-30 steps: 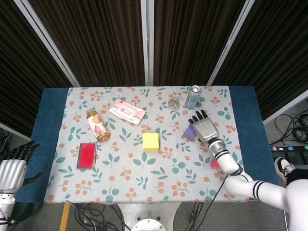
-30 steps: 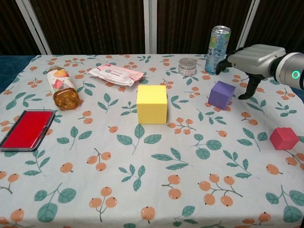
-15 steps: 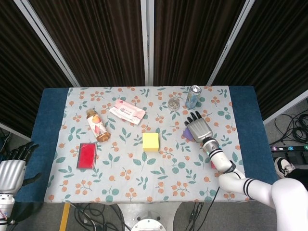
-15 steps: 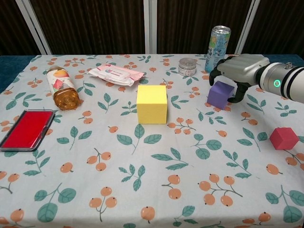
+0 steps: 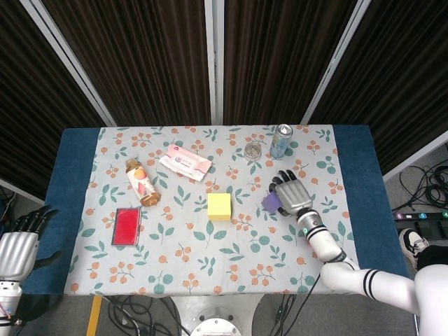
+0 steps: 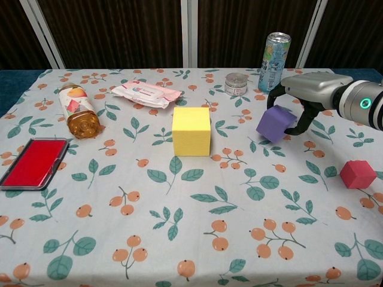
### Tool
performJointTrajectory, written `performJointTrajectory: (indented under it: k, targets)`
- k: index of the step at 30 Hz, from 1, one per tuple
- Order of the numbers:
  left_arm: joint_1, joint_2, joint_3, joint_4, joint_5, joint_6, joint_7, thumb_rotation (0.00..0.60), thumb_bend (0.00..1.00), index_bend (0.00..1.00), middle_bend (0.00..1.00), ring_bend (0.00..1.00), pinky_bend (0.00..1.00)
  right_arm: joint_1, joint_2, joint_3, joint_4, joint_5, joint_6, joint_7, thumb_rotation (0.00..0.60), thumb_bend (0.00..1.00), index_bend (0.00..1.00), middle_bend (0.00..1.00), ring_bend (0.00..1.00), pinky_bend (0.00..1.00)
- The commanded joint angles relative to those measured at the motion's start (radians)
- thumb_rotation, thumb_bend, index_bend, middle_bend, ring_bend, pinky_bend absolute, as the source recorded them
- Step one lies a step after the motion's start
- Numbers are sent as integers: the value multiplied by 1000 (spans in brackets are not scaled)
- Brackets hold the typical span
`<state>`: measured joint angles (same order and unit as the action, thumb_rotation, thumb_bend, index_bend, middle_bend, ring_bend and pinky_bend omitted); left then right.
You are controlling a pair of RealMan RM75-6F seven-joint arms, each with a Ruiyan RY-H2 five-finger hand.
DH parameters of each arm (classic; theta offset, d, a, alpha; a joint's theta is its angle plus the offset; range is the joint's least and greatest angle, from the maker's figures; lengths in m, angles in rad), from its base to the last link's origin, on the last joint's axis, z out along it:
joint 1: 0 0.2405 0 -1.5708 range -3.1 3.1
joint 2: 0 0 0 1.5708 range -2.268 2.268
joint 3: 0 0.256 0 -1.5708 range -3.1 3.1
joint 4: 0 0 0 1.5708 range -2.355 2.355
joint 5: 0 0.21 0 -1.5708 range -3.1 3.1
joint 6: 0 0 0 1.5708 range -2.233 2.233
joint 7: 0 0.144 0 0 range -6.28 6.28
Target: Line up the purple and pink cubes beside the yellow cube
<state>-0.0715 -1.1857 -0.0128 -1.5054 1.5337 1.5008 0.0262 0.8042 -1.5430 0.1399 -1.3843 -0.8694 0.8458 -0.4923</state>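
The yellow cube [image 6: 191,131] stands near the middle of the floral tablecloth and also shows in the head view [image 5: 219,206]. My right hand [image 6: 308,95] grips the purple cube [image 6: 275,124] from the side, with fingers on its sides. The cube is tilted and appears slightly raised, to the right of the yellow cube with a gap between them. In the head view the right hand [image 5: 292,194] covers part of the purple cube [image 5: 271,202]. The pink cube [image 6: 358,174] sits alone at the right, nearer the front. My left hand [image 5: 17,245] hangs off the table's left edge, holding nothing, fingers apart.
A drink can [image 6: 274,52] and a small round tin [image 6: 236,84] stand behind the purple cube. A wipes packet [image 6: 146,92] lies at the back, a bottle [image 6: 78,109] lies on its side at the left, and a flat red box [image 6: 33,162] is near the left edge.
My right hand came across to the purple cube, closed its fingers on it, and tipped it up while shifting it slightly left. The left hand has not moved.
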Motion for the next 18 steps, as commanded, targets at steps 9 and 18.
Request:
performJointTrajectory:
  k: [9,18]
  targets:
    - [1,-3,3,19,6,4,-23,600,0,218,235,183,227,37,-119,66,-64,189,131,-125,600,200,475,185,0,0]
    - [6,-9,5,38,6,8,-42,600,0,218,235,183,227,95,-201,101,-32,274,167,-206,600,200,460,183,0,0]
